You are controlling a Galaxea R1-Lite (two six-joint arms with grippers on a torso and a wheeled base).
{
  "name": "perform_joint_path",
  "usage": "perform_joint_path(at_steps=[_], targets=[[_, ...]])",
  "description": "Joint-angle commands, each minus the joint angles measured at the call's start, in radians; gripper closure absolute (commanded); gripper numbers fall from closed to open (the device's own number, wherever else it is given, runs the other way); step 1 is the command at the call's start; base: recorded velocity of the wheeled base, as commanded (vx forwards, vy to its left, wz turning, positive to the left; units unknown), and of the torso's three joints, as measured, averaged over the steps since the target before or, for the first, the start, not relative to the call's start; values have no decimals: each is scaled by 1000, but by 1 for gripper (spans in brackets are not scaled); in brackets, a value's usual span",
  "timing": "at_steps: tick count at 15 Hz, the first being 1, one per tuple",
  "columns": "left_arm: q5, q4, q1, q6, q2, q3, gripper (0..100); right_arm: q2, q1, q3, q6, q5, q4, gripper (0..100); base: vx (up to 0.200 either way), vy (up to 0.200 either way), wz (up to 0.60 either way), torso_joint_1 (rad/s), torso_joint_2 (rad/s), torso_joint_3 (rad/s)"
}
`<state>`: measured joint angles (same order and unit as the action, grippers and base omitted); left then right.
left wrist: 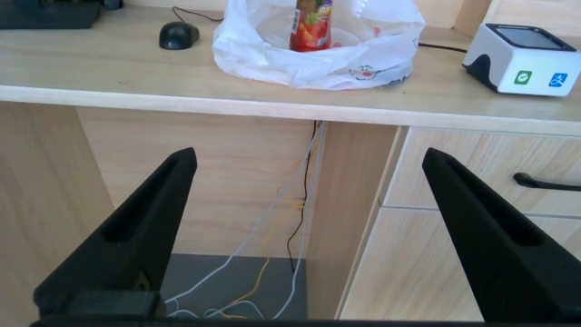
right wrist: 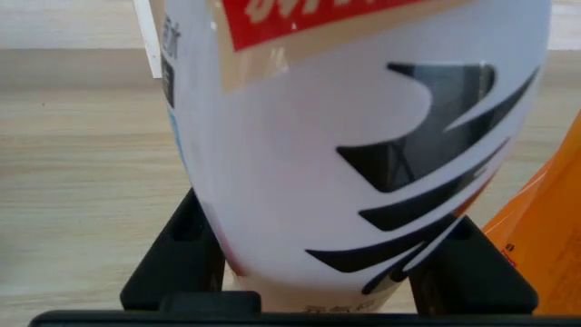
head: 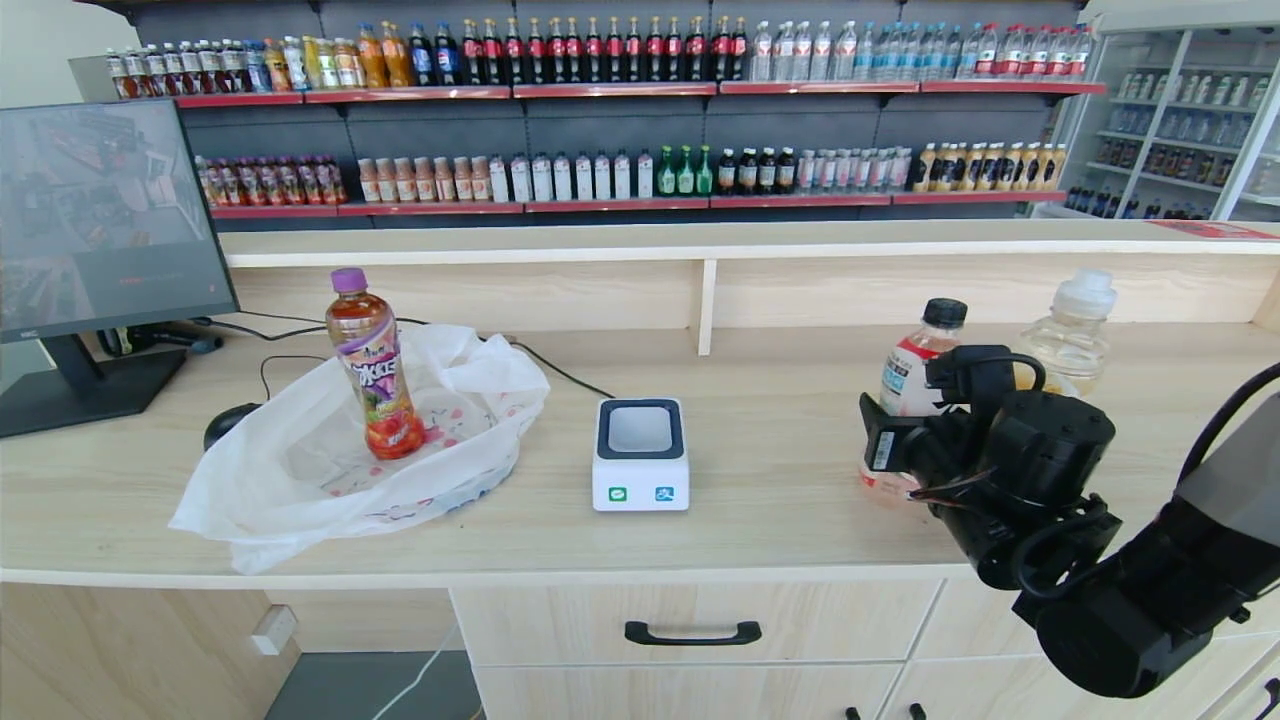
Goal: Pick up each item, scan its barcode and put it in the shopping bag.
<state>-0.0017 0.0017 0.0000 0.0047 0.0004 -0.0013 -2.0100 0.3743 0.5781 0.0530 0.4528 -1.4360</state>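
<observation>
Bagged: purple-capped red drink bottle (head: 375,385) | our right end effector (head: 893,452) grips black-capped white bottle (head: 912,380), unscanned | left end effector (left wrist: 310,163) gapes empty

The scanner (head: 640,455) sits mid-desk (head: 780,520). Left of it lies the shopping bag (head: 300,480) with 1 upright bottle (head: 375,370) in it. The mouse (head: 228,422) and monitor (head: 100,220) are farther left. At the right stand 2 more: the nearer bottle (head: 915,370) between the right gripper's (head: 890,455) fingers, and the other bottle (head: 1070,330) just to its right. The left gripper (left wrist: 309,236) hangs before the desk's front edge.
</observation>
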Motion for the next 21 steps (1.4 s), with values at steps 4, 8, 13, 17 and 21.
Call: perform_joint_path(at_steps=[4, 8, 13, 17, 21], targets=[[0, 0, 0, 0, 0, 0, 0, 16, -1, 3, 1, 0, -8, 100, 0, 0, 0, 0, 0, 0], [0, 0, 0, 0, 0, 0, 0, 36, 0, -1, 1, 1, -8, 100, 0, 0, 0, 0, 0, 0], [0, 0, 0, 0, 0, 1, 0, 111, 5, -23, 4, 1, -6, 100, 0, 0, 0, 0, 0, 0], [0, 0, 2, 0, 0, 0, 0, 172, 51, 32, 19, 3, -8, 100, 0, 0, 0, 0, 0, 0], [-1, 0, 0, 0, 0, 0, 0, 238, 86, 43, 8, -3, -32, 100, 0, 0, 0, 0, 0, 0]])
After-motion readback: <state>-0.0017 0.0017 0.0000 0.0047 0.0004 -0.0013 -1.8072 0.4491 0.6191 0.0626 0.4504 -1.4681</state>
